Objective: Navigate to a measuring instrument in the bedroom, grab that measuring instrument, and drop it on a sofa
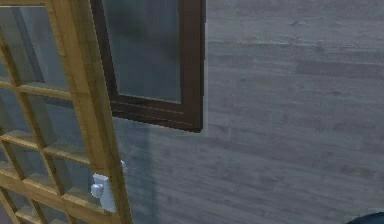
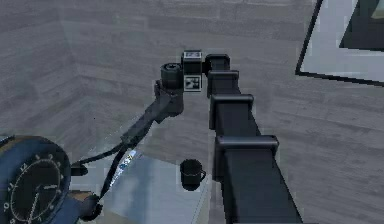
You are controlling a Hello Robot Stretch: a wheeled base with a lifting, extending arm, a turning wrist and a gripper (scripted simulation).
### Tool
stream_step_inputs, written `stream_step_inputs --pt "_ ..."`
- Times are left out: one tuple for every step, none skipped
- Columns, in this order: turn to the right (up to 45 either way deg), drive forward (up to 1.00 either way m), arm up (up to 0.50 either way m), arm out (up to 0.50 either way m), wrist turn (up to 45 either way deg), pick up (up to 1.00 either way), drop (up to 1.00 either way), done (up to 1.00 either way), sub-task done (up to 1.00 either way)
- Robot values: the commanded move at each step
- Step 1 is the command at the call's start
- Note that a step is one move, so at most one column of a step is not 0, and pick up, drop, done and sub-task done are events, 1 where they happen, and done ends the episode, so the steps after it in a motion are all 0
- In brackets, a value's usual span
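In the arm side view, the dark arm rises from the bottom edge to two white marker squares. Left of them the gripper's body hangs, with thin fingers slanting down to the left. At their far end, in the bottom left corner, is a round dark blue instrument with a dial face and tick marks. A pale tabletop lies just beside it, but the gripper holds it.
A small dark mug stands on the pale tabletop beside the arm. Behind is a grey plank wall with a black-framed picture. The forward view has a wooden glazed door with a metal latch, close at left. A dark-framed window sits in a grey plank wall.
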Motion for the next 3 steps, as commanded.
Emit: stream_step_inputs --pt "0.0 0.00 0.00 -0.24 0.0 0.00 0.00 0.00 0.00" --pt "-45.0 0.00 0.00 0.00 0.0 0.00 0.00 0.00 0.00" --pt "-45.0 0.00 0.00 0.00 0.0 0.00 0.00 0.00 0.00"
